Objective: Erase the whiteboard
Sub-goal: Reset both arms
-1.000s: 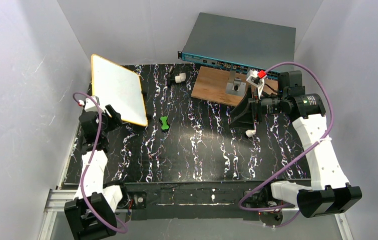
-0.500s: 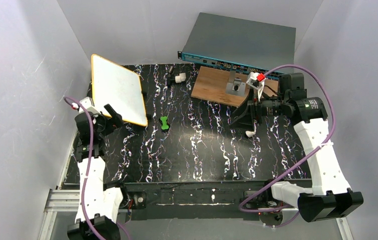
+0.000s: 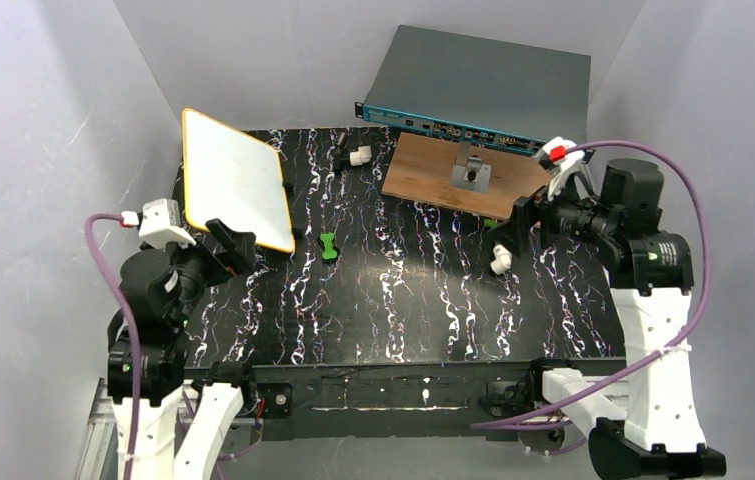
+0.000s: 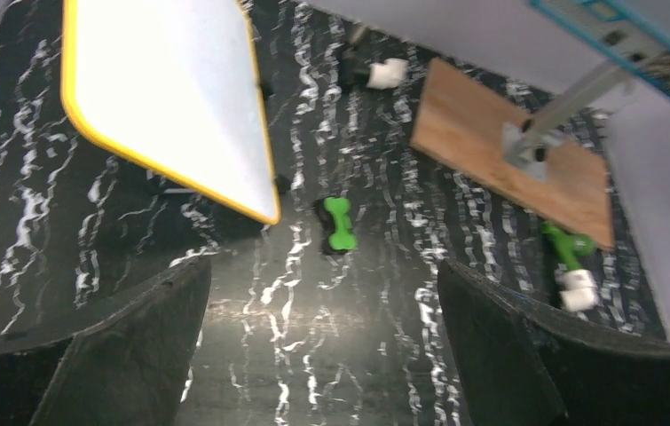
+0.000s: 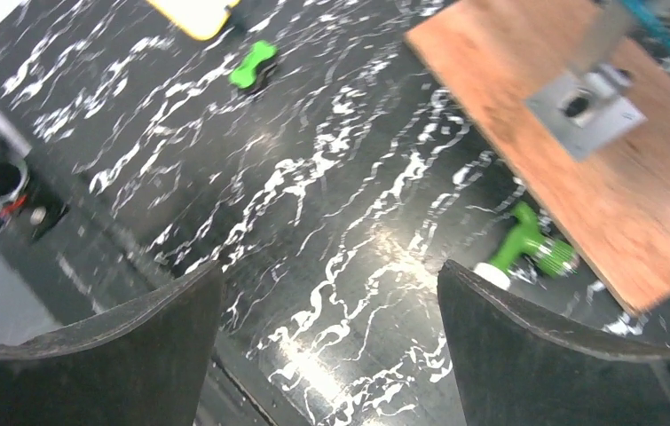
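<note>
The whiteboard [image 3: 233, 188] lies at the far left of the black marbled table, white with a yellow-orange rim, and I see no writing on it. It also shows in the left wrist view [image 4: 167, 98], and one corner shows in the right wrist view [image 5: 193, 13]. My left gripper [image 3: 236, 243] is open and empty, raised just off the board's near edge. Its wrist view [image 4: 324, 275] shows only table between the fingers. My right gripper [image 3: 519, 225] is open and empty, raised above the table's right side, as its wrist view [image 5: 331, 275] also shows.
A green bone-shaped piece [image 3: 328, 246] lies right of the whiteboard. A green and white piece [image 3: 500, 258] lies near a brown wooden board [image 3: 433, 170] carrying a metal bracket [image 3: 470, 172]. A white piece [image 3: 358, 156] and a grey box [image 3: 483, 80] sit at the back.
Both arms have moved. The left gripper has risen by the whiteboard's near edge; the right gripper has moved right, away from the wooden board. Both stay open.
</note>
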You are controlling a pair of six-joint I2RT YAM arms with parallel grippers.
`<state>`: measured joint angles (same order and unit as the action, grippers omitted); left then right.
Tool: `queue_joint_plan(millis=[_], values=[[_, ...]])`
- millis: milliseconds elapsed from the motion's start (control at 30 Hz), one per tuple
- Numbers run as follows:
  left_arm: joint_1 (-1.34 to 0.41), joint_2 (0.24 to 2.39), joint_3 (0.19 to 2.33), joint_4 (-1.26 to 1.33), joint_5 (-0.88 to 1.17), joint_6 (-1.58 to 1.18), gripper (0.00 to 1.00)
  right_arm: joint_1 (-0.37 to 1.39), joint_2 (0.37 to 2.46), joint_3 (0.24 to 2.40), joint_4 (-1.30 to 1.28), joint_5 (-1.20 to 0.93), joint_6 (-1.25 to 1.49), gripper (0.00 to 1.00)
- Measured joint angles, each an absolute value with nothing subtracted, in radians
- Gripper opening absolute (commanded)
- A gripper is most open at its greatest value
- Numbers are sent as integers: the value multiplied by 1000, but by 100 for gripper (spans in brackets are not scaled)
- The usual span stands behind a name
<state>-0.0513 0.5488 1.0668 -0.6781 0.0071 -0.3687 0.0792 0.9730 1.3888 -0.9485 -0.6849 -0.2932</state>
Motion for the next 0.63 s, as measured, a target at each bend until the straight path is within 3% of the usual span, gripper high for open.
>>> queue_joint_plan(millis=[167,633], values=[[-82,516,1160,-698,70,-401,98,49,896,1418,-903,-552,-155,94],[-181,473,1240,-789,41,-340,98,-116,785,1419,-879,-507,17,94]])
